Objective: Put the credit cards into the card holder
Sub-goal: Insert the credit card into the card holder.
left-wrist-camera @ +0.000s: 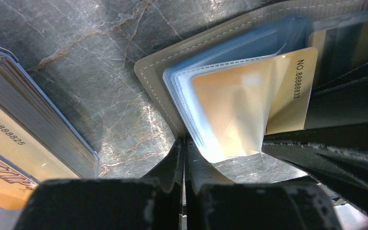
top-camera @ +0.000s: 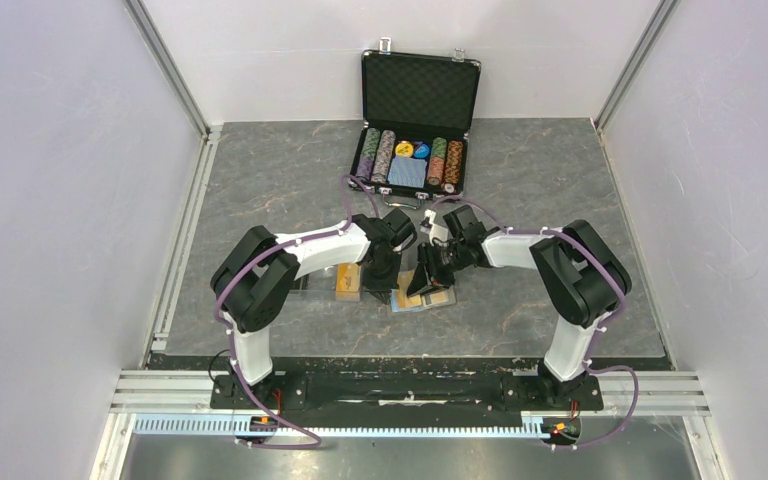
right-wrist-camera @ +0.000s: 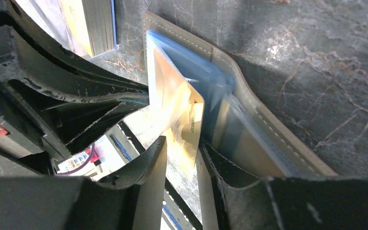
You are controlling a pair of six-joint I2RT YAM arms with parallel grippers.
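The khaki card holder point(top-camera: 426, 299) lies open on the table, its blue lining and clear sleeves point(left-wrist-camera: 230, 72) showing. An orange credit card point(left-wrist-camera: 290, 91) sits partly inside a clear sleeve, one end sticking out. My right gripper point(right-wrist-camera: 182, 143) is open, and the card's point(right-wrist-camera: 177, 115) free corner hangs between its fingers, gripped by neither. My left gripper point(left-wrist-camera: 184, 143) is shut, tips against the holder's point(left-wrist-camera: 158, 81) near edge, with nothing visible between them. A stack of orange cards point(left-wrist-camera: 9, 139) rests just left of it. No black card shows.
An open black poker chip case point(top-camera: 415, 125) with chips and a blue deck stands at the back of the grey marbled table point(top-camera: 260, 170). Both grippers point(top-camera: 380, 268) point(top-camera: 430, 272) crowd together over the holder. White walls enclose the table.
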